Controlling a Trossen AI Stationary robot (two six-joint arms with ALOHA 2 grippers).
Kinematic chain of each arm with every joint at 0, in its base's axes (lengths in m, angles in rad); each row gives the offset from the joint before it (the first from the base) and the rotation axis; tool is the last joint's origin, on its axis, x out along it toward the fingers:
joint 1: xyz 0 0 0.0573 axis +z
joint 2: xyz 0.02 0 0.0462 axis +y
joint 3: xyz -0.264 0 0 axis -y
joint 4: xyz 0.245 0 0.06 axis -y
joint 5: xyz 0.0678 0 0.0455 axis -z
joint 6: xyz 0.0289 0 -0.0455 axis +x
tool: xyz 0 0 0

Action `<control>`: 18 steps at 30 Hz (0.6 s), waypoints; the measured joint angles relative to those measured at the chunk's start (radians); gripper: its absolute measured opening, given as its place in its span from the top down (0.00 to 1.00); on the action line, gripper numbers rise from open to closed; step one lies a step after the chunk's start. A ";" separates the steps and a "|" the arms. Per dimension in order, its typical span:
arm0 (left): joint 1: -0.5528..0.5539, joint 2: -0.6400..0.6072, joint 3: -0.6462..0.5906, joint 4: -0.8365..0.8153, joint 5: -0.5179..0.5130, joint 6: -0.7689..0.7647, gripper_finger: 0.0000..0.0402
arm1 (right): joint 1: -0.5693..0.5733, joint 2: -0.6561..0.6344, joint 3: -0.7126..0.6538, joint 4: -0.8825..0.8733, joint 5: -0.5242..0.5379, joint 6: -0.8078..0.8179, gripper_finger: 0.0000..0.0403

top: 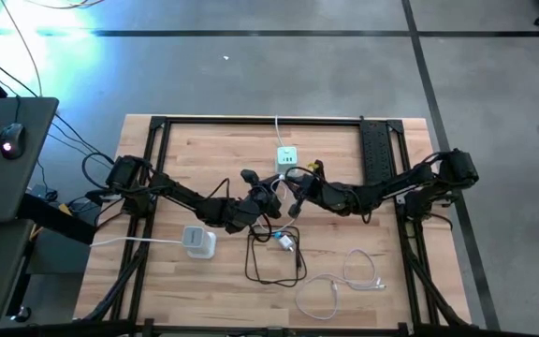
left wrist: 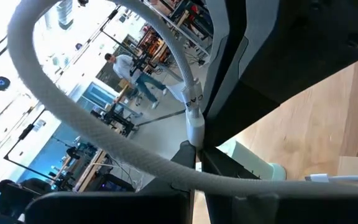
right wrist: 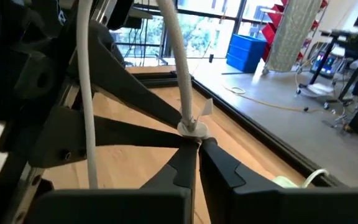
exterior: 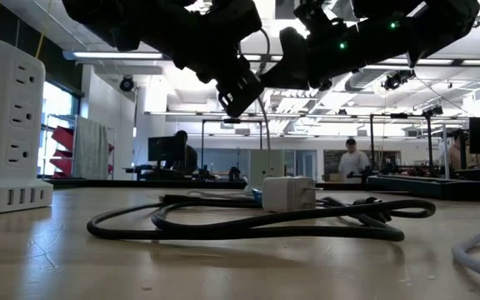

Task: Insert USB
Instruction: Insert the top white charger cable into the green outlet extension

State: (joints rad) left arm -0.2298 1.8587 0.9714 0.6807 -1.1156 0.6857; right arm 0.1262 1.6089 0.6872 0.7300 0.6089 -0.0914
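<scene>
Overall, the wooden table (top: pixel 157 295) carries every item, with both arms reaching in from its left and right edges to meet near the centre. A white power tower (exterior: pixel 7 125) stands upright toward the table's left edge, its outlets and USB ports facing the low camera; seen from above it sits just beside the left arm. A small pale green power cube (top: pixel 287 157) rests toward the far edge, near the middle, its white lead running to that edge. A black cable (top: pixel 274 267) lies in a loose loop near the table's centre, with a white adapter block (exterior: pixel 288 192) resting on it. A white cable (top: pixel 340 285) lies coiled toward the near edge, right of the black loop. The left gripper (left wrist: pixel 194 158) is raised above the table centre, fingers fully closed on the white USB cable (left wrist: pixel 188 93), pinching it at the connector collar. The right gripper (right wrist: pixel 197 152) is just beside the left one, its fingers likewise closed together, but on nothing, just beside the cable's collar. That cable is held off the table surface by the left gripper. The connector tip touches no port.
</scene>
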 joint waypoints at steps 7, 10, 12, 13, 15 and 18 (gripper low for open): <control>-0.002 0.000 0.000 -0.004 0.028 0.001 1.00 | 0.033 -0.001 0.001 0.005 0.035 -0.053 0.72; -0.001 0.001 0.000 -0.009 0.047 0.001 1.00 | 0.033 -0.002 0.001 0.007 0.038 -0.052 0.61; 0.000 0.001 0.000 -0.010 0.057 0.001 1.00 | 0.032 -0.002 0.001 0.010 0.036 -0.048 0.59; 0.000 0.001 0.000 -0.012 0.062 0.001 1.00 | 0.032 -0.003 0.002 0.011 0.032 -0.047 0.58; 0.000 0.001 0.000 -0.016 0.077 0.001 1.00 | 0.033 -0.003 0.002 0.016 0.025 -0.047 0.61; 0.000 0.001 0.000 -0.025 0.105 0.000 1.00 | 0.034 -0.003 0.002 0.016 0.018 -0.033 0.69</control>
State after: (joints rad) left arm -0.2302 1.8599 0.9718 0.6557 -1.0109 0.6853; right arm 0.1600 1.6062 0.6891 0.7455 0.6268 -0.1246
